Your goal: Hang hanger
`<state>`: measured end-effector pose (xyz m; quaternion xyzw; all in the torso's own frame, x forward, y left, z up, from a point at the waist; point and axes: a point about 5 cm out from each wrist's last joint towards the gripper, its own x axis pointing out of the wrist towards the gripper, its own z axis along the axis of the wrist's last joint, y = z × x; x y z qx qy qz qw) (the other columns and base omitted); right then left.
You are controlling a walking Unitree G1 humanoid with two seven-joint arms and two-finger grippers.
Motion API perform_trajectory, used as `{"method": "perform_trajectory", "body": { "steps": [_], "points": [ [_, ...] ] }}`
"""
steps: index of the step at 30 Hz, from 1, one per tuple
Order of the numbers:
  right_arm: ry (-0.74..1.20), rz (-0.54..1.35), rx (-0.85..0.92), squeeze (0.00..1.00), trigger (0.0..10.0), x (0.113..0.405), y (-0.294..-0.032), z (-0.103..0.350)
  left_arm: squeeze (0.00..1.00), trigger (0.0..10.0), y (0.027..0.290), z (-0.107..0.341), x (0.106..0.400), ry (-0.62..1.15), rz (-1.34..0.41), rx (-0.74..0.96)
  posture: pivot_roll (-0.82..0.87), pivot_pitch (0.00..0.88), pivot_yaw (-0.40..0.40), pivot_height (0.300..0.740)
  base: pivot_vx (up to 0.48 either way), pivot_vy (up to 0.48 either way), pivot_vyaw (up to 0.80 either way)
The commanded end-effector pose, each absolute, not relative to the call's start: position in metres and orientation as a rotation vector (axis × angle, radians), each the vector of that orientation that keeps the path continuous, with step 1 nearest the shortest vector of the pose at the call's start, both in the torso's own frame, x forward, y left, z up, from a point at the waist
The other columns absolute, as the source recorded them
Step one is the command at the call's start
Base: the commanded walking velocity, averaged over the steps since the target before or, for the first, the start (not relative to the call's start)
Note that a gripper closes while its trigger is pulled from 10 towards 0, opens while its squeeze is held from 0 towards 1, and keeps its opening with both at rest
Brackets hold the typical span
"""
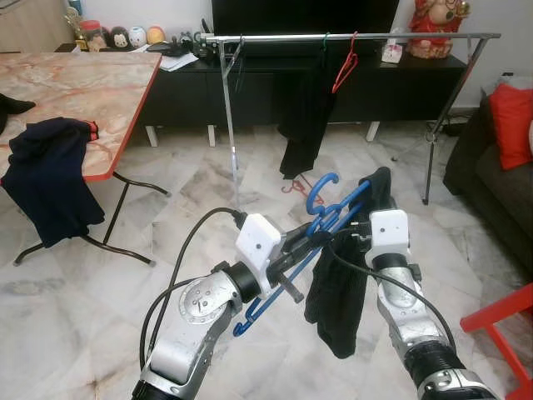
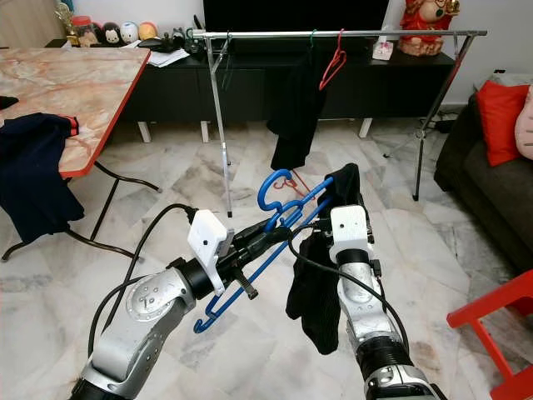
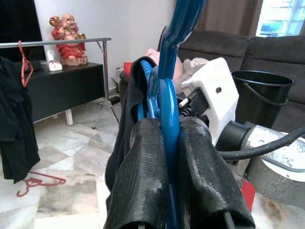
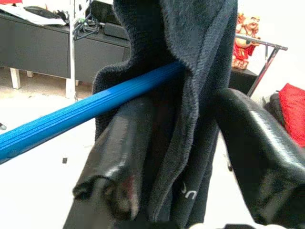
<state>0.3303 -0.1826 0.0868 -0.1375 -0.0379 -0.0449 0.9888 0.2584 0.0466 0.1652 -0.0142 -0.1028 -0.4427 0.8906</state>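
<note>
Blue hanger (image 1: 321, 218): held up in the air in front of the clothes rail (image 1: 350, 37), well apart from it, with its hook pointing up toward the rail.
Dark cloth (image 1: 340, 292): draped over the blue hanger on its right end, hanging down loose.
Left tool (image 3: 164, 167): its two black fingers are pressed tight on the blue hanger near the hook.
Right tool (image 4: 176, 157): its fingers sit on both sides of the dark cloth where it folds over the blue hanger, open around the cloth.
Clothes rail: a silver bar on thin legs, standing on the marble floor (image 1: 75, 308).
On the rail: a red hanger (image 1: 344, 67) and a dark garment (image 1: 304, 117) hang near the middle.
Under the rail: another red hanger (image 3: 35, 183) lies on the floor.
Bench (image 1: 75, 92): to the left of the rail, with a dark blue garment (image 1: 46, 179) hanging over its red edge.
Sofa (image 1: 491, 179): to the right of the rail, with a red cushion (image 1: 512, 121) on it.
</note>
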Motion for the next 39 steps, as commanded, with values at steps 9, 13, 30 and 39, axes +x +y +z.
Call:
{"method": "perform_trajectory", "body": {
  "steps": [9,13,30,39],
  "points": [
    [-0.100,-0.092,-0.259,0.00,0.0,0.333,-0.182,0.091,0.00,10.0,0.043,0.182,0.257,-0.307,-0.930,-0.032,-0.10,0.000,-0.046,0.740,0.000,0.000,0.00],
    [-0.101,-0.093,-0.261,0.00,0.0,0.333,-0.183,0.092,0.00,10.0,0.043,0.182,0.257,-0.308,-0.931,-0.033,-0.10,0.000,-0.047,0.740,0.000,0.000,0.00],
    [-0.104,-0.085,-0.268,0.00,0.0,0.337,-0.182,0.096,0.00,10.0,0.043,0.180,0.257,-0.303,-0.934,-0.026,-0.09,0.000,-0.049,0.740,0.000,0.000,0.00],
    [-0.126,-0.022,-0.279,0.00,0.0,0.344,-0.174,0.107,0.00,10.0,0.045,0.174,0.257,-0.277,-0.938,-0.002,-0.09,0.000,-0.049,0.740,0.000,0.000,0.00]
  ]
}}
